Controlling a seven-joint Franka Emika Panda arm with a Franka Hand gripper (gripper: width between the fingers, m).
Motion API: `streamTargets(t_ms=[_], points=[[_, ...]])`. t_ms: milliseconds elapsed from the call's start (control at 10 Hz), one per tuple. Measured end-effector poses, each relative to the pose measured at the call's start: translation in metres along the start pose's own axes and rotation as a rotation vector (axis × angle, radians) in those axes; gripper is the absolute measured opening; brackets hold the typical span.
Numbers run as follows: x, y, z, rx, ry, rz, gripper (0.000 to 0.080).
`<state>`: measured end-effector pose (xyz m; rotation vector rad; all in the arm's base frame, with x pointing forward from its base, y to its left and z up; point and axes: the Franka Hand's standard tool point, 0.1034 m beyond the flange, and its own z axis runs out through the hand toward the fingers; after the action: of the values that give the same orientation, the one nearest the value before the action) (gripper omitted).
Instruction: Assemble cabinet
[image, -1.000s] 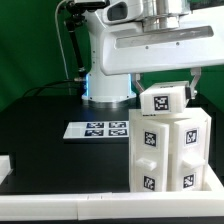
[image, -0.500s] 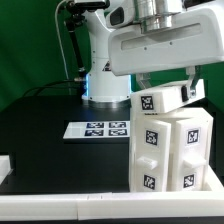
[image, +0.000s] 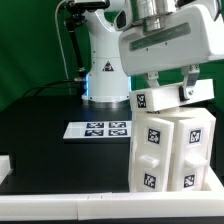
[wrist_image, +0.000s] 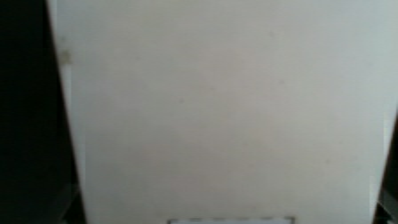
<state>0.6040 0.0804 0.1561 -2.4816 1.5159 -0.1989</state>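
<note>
One cabinet (image: 172, 150): white boxy body standing on the black table (image: 45, 135) at the exterior view's right, near the front edge; square marker tags show on its two visible faces.
Held part: a white tagged block (image: 160, 98) sits tilted just above the cabinet's top, its lower edge at or very near that top; whether they touch cannot be told.
Gripper (image: 170, 88): closed on the white tagged block, one light grey finger at each side of it, the fingers (image: 190, 82) pointing down from the wide white hand.
Marker board (image: 100, 129): flat on the table, just beside the cabinet on the exterior view's left, apart from it.
Arm base (image: 103, 65): white column behind the marker board, in front of a green backdrop (image: 30, 40).
Exterior view only: cabinet, block, fingers, marker board and base together.
Wrist view only: a plain white surface (wrist_image: 214, 110) fills nearly the whole picture, dark strips at two edges, a sliver of a tag at another; no fingers show, and which part this surface belongs to cannot be told.
</note>
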Motion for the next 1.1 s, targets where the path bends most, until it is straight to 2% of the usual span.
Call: streamTargets(t_ms=[300, 800, 1000, 1100], points=[[-0.0034, -0.0005, -0.0011, 0.017, -0.02, 0.285, 0.0546], [-0.0037, 0.0011, -0.0002, 0.026, -0.088, 0.788, 0.0546], [-0.0042, 0.0008, -0.0001, 0.028, -0.101, 0.868, 0.0546], [-0.0065, 0.0002, 0.0003, 0.026, -0.113, 0.934, 0.063]])
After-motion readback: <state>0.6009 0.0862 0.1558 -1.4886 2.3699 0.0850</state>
